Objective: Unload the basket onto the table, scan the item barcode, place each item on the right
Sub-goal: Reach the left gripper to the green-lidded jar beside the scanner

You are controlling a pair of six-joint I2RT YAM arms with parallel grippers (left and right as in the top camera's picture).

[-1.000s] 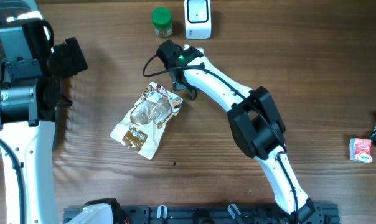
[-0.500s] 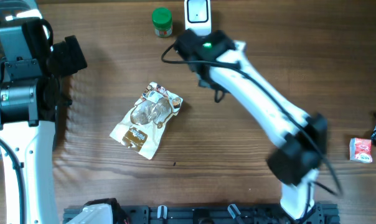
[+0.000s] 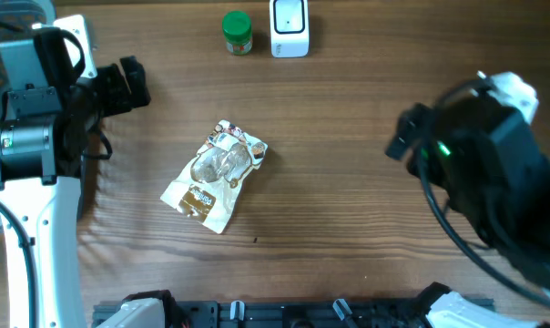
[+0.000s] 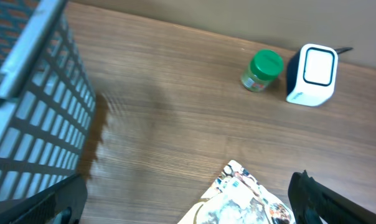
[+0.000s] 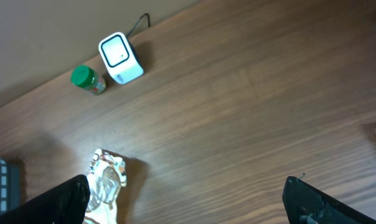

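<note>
Right arm has withdrawn from the scanner end. The right gripper (image 5: 187, 208) hangs high, jaws wide apart and empty. The left gripper (image 4: 188, 211) is likewise spread, holding nothing. The snack pouch (image 4: 244, 199) lies flat just ahead of it, untouched. The scanner (image 4: 312, 73) stands beyond. Risk: crinkled foil may slip from a pinch, and with no barcode visible a scan may misread.

Dark brown wood-grain table (image 3: 348, 137) filling the overhead view, plain tan wall (image 4: 225, 15) beyond its far edge, grey wire-mesh rack (image 4: 32, 130) at the left side, black rail (image 3: 284, 314) along the near edge, soft even light, faint blurred shadows
</note>
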